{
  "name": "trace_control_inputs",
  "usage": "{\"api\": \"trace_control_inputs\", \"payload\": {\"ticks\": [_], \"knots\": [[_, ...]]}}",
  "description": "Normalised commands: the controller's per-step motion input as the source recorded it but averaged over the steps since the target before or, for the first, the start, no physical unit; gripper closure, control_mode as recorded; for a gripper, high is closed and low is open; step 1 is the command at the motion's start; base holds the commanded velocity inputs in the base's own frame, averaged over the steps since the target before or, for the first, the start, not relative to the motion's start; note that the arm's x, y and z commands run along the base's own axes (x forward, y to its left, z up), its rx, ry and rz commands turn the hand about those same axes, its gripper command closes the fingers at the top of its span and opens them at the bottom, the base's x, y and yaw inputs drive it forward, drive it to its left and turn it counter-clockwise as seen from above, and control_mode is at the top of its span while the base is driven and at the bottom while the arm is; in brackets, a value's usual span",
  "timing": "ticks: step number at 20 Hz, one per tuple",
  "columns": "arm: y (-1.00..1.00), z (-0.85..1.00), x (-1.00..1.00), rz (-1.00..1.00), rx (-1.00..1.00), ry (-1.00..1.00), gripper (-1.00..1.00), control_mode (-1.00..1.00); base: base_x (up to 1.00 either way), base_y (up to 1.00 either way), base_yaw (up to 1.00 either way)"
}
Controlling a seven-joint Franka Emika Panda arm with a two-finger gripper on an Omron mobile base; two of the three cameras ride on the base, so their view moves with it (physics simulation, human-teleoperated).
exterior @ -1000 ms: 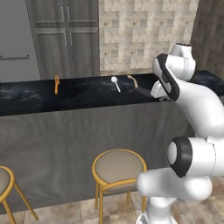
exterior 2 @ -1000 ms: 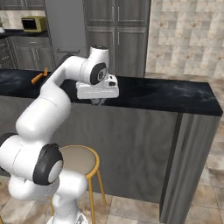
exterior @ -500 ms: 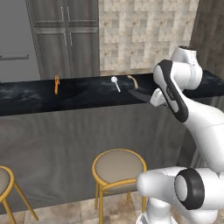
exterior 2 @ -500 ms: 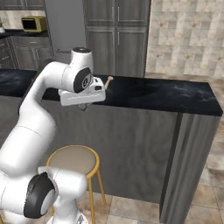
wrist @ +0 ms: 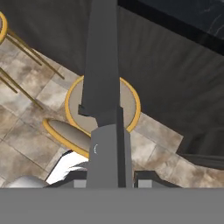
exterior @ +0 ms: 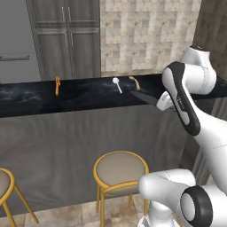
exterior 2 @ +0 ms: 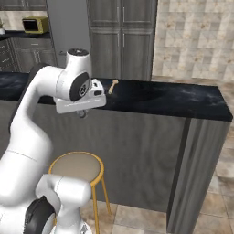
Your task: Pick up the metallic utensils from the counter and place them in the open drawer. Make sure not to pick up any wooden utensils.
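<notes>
On the black counter point(exterior: 88, 98) lie an orange utensil point(exterior: 57, 85), a silver spoon point(exterior: 116, 84) and a tan wooden utensil point(exterior: 134, 82), which is also seen on the counter point(exterior 2: 173, 98) as the tan wooden utensil point(exterior 2: 113, 85). My gripper point(exterior: 165, 103) hangs just off the counter's front edge, right of the spoon. It is shut on a long flat dark grey utensil point(exterior: 144, 97) that points left over the edge. From the hand, that utensil point(wrist: 103, 65) runs straight up from my gripper point(wrist: 111, 179). From the right side, the gripper point(exterior 2: 82, 113) hangs below the hand. The open drawer is out of view.
A yellow-framed stool point(exterior: 120, 168) stands in front of the grey counter panel, directly below the hand; it is the stool point(exterior 2: 75, 165) and stool point(wrist: 129, 103). A second stool point(exterior: 3, 186) is at the left. Tall grey cabinets point(exterior: 66, 40) stand behind the counter.
The arm has swung back from over the counter, carrying the dark grey utensil toward the front edge and slightly lower. The utensils on the counter have not moved.
</notes>
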Motion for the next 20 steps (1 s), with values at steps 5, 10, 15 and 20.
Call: {"api": "trace_control_inputs", "payload": {"ticks": [5,10,15,20], "knots": [[0.05,0.00,-0.38,0.00,0.00,-0.23,1.00,-1.00,0.00,0.00,0.00],[0.18,0.02,-0.30,0.01,0.00,-0.15,1.00,-1.00,0.00,0.00,0.00],[0.28,0.00,-0.06,0.01,0.00,-0.04,1.00,-1.00,0.00,0.00,0.00],[0.12,0.00,0.00,0.00,0.00,0.00,1.00,-1.00,0.00,0.00,0.00]]}}
